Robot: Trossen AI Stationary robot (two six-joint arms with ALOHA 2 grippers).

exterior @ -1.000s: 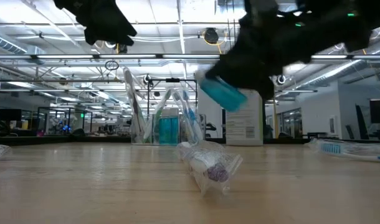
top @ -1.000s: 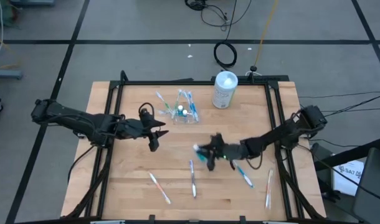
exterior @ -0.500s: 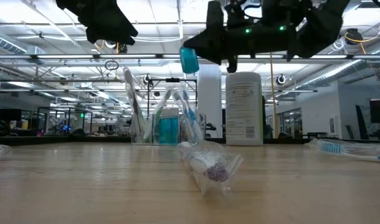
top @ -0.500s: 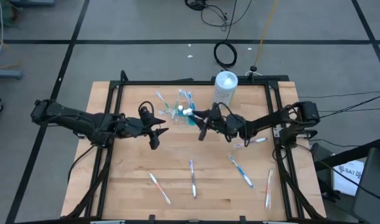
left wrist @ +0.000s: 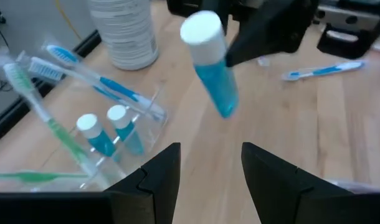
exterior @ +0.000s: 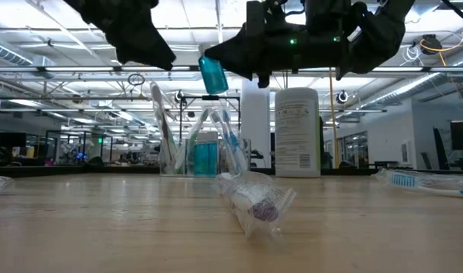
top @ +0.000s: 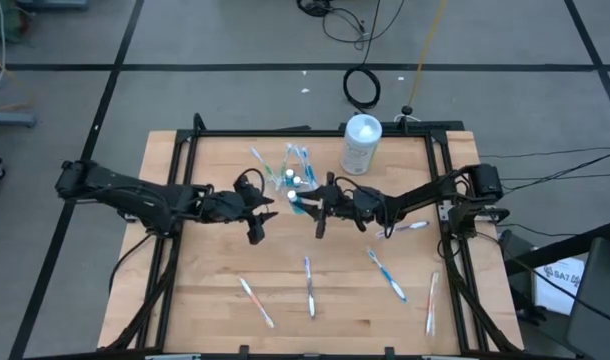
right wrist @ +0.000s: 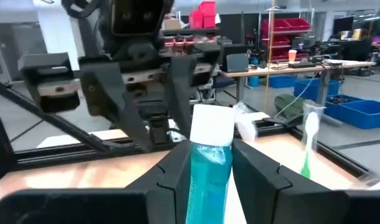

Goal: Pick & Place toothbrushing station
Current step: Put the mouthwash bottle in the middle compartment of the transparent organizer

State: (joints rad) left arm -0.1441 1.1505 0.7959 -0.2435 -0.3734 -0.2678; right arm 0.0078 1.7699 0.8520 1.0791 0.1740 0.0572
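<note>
My right gripper [top: 315, 205] is shut on a small blue toothpaste tube [top: 298, 203] with a white cap, held in the air just in front of the clear tumbler [top: 297, 181]. The tumbler holds several toothbrushes and two tubes [left wrist: 106, 132]. My left gripper [top: 263, 211] is open and empty and faces the tube from the table's left; its fingers [left wrist: 156, 180] stand apart below the tube [left wrist: 213, 68] in the left wrist view. My right gripper pinches the tube's blue body [right wrist: 207, 171] between its two fingers. The fingers come roughly level from the table's right. The white cap end [right wrist: 213, 127] sticks out past the fingertips toward the left gripper. The tube is tilted, lifted clear of the table [exterior: 212, 74].
A larger white lidded container [top: 361, 144] stands at the far edge, right of the tumbler. Loose toothbrushes lie on the near half [top: 255, 301] [top: 309, 285] [top: 387, 273] and at the right [top: 431, 300] [top: 405, 227]. A plastic-wrapped one [exterior: 254, 201] lies close to the low camera.
My right gripper has carried the tube up from low over the table's middle, toward the far edge and left, to a spot in front of the tumbler. The tube is now higher and close to the left gripper. My left gripper has shifted a little toward the right.
</note>
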